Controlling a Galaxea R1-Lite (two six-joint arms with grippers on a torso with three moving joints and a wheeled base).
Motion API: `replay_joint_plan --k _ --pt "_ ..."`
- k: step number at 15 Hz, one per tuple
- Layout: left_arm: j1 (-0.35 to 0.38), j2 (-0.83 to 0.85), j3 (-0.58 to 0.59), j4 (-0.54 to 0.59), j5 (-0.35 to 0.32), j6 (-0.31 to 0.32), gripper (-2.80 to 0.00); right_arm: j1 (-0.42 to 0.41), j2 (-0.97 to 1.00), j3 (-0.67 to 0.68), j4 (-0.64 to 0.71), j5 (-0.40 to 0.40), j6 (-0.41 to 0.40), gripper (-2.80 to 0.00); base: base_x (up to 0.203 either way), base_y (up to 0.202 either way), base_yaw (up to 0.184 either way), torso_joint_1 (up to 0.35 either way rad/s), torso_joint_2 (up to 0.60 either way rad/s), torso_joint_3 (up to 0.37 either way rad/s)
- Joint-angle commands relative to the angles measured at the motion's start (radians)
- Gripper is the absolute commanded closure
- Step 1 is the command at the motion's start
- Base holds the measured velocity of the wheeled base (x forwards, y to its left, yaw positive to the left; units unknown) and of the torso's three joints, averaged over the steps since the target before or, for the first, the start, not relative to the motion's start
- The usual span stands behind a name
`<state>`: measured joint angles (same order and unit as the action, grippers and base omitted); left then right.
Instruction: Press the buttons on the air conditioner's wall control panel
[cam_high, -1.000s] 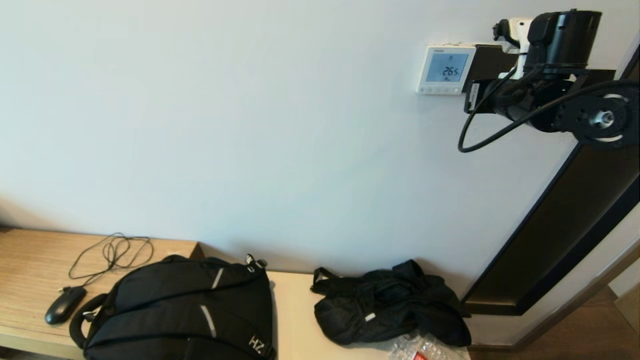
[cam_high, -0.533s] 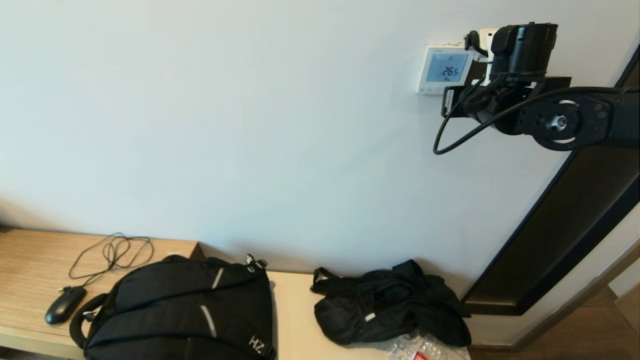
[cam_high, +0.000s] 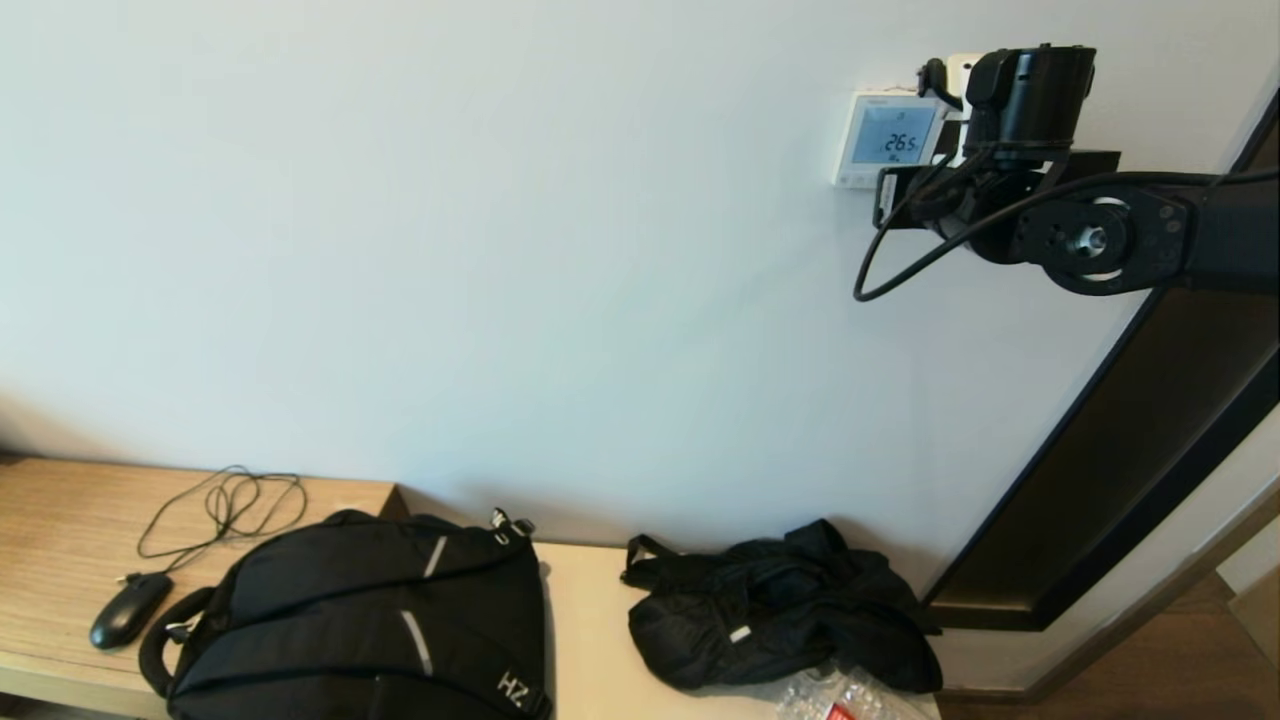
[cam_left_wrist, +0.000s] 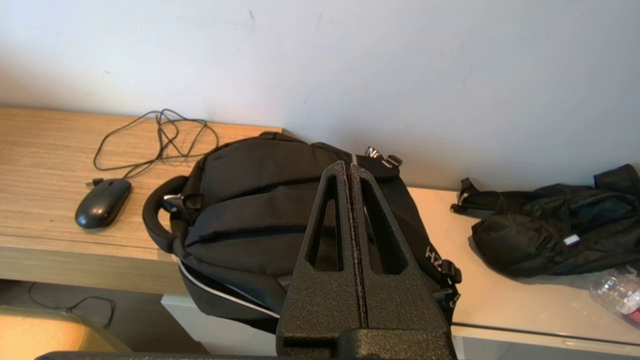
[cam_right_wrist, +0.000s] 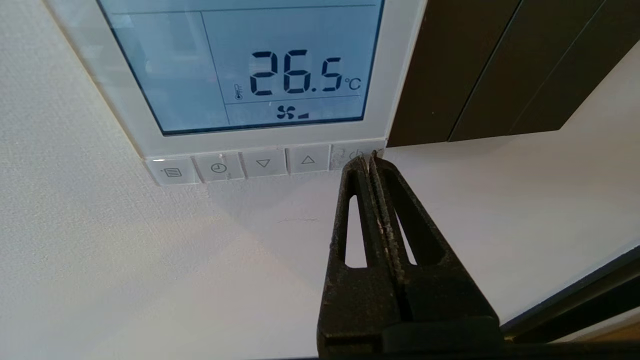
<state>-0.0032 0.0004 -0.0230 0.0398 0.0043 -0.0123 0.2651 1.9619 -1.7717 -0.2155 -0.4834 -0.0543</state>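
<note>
**A:** ok so where's the control panel (cam_right_wrist: 250, 90)? High on the wall, just beside a dark door frame (cam_high: 1120, 440), face square out into the room, button row running sideways along its lower edge. Screen reads 26.5 °C with a fan icon.

**B:** and the right gripper (cam_right_wrist: 372, 156)? Fingers pressed flat together, holding nothing, tips right at the power button (cam_right_wrist: 352, 156) at the frame end of the row (whether it's actually touching, can't tell). In the head view the arm covers the panel's lower corner on that side.

**A:** left gripper (cam_left_wrist: 348, 167) is also closed and empty, hanging over the black backpack (cam_high: 370, 620) at the front edge of the bench (cam_high: 60, 530).

**B:** mouse (cam_high: 128, 608) sits at the bench's left end, black jacket (cam_high: 780, 610) at the right end. The panel's top is cut off in the wrist shot.
</note>
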Motion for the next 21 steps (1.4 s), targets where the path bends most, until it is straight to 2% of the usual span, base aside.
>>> replay_joint_plan --k 1,7,11,16,21 --pt "0.000 0.000 0.000 0.000 0.000 0.000 0.00 0.000 0.017 -0.026 -0.002 -0.003 -0.002 0.00 0.000 0.000 0.000 0.000 0.00 0.000" --pt "0.000 0.000 0.000 0.000 0.000 -0.001 0.00 0.012 0.013 -0.024 -0.002 -0.010 0.002 0.00 0.000 0.000 0.000 0.000 0.00 0.000" --pt "0.000 0.000 0.000 0.000 0.000 0.000 0.00 0.044 -0.086 0.024 -0.002 -0.015 0.001 0.00 0.000 0.000 0.000 0.000 0.00 0.000" --pt "0.000 0.000 0.000 0.000 0.000 0.000 0.00 0.106 -0.304 0.225 -0.002 -0.027 0.001 0.00 0.000 0.000 0.000 0.000 0.00 0.000" --pt "0.000 0.000 0.000 0.000 0.000 0.000 0.00 0.164 -0.658 0.563 -0.002 -0.057 -0.009 0.00 0.000 0.000 0.000 0.000 0.00 0.000"
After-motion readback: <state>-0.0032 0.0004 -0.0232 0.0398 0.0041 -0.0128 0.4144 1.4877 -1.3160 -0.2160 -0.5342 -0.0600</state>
